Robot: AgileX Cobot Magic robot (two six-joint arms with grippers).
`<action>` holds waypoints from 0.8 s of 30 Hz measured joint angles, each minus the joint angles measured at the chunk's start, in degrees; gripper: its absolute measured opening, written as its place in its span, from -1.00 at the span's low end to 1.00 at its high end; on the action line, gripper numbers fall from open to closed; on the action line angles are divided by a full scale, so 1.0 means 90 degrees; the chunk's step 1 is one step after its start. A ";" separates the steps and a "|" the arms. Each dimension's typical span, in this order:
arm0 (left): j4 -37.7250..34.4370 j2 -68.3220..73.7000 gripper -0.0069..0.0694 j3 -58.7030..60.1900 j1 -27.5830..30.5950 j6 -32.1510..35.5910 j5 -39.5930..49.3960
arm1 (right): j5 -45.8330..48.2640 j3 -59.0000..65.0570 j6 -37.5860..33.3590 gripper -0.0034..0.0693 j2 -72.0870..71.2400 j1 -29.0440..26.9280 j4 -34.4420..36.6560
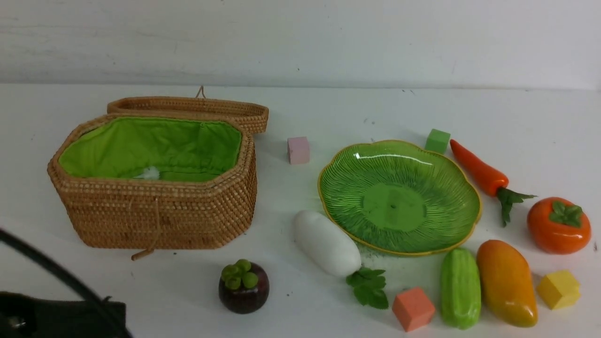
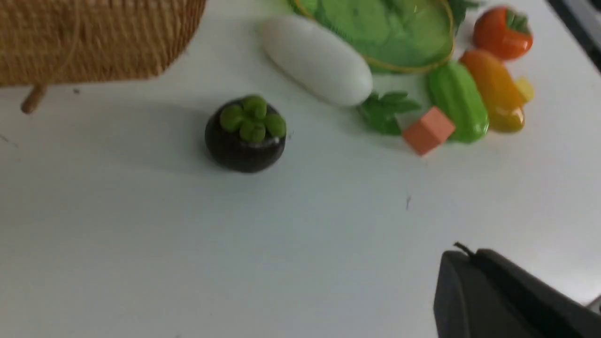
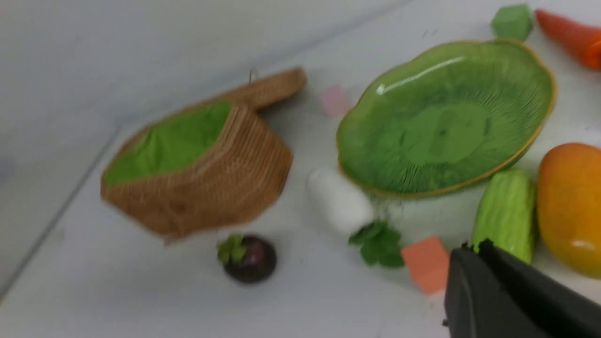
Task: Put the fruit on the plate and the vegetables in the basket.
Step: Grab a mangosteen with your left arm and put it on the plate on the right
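Front view: the dark purple round toy mangosteen (image 1: 244, 288) with its green cap is seen standing alone at 5 o'clock of the open octagonal wicker basket (image 1: 155, 211), well apart from the glossy green ribbed glass plate (image 1: 399, 197), on which no fruit is yet laid. Round the plate are set the white oblong radish (image 1: 326, 243) at 8 o'clock, the light green ridged cucumber (image 1: 460, 287) and yellow-orange mango (image 1: 507, 282) at 5, the orange-red persimmon (image 1: 558, 226) at 4 and the orange carrot (image 1: 479, 168) at 2. All are judged light, stiff and slippery. The mangosteen is best taken across its widest girth, the long pieces across mid-body. The plate is judged fragile. Small foam cubes (image 1: 413, 309) are scattered on the smooth white table (image 1: 328, 112), which is closed behind by a pale wall (image 1: 300, 37). Of the left gripper (image 2: 507, 295) and right gripper (image 3: 512, 295) only a dark part is shown, so whether the jaws are released or clenched cannot be told.
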 joint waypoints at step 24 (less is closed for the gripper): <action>0.2933 0.4308 -0.47 -0.2623 -0.3102 0.0113 0.0881 | 0.2972 -0.3789 -0.1906 -0.86 0.1969 0.1588 -0.0301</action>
